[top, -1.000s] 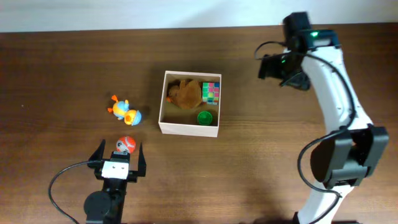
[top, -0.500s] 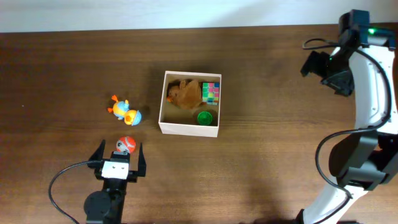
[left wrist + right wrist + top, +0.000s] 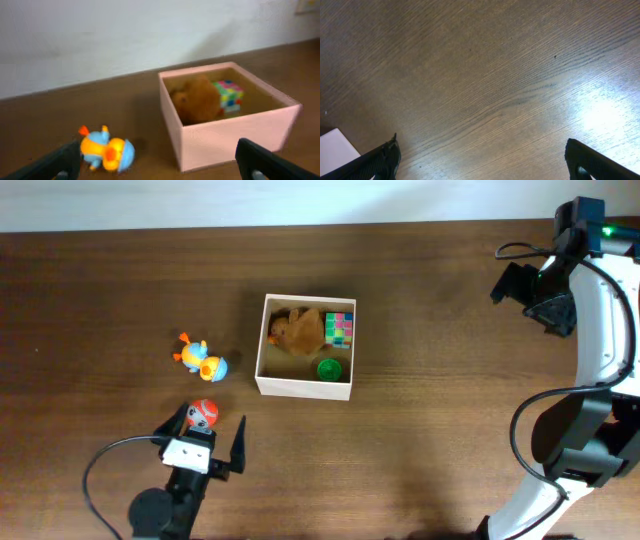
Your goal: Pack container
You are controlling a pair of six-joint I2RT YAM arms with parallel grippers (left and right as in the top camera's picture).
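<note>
The container (image 3: 262, 345) is a square cream-walled box at the table's middle. It holds a brown plush toy (image 3: 298, 330), a coloured cube (image 3: 341, 327) and a green round toy (image 3: 329, 369). It also shows in the left wrist view (image 3: 235, 131). An orange and blue duck toy (image 3: 200, 357) lies left of it, seen too in the left wrist view (image 3: 106, 151). A red and white ball toy (image 3: 203, 414) lies by my left gripper (image 3: 208, 438), which is open and empty. My right gripper (image 3: 522, 290) is open and empty over bare table at the far right.
The wooden table's back edge (image 3: 300, 225) meets a white wall. A white corner (image 3: 335, 147) shows at the lower left of the right wrist view. My right arm's cable loops near the right edge (image 3: 520, 250).
My right arm swung from near the container out to the far right. My left gripper turned slightly clockwise, pointing more toward the container.
</note>
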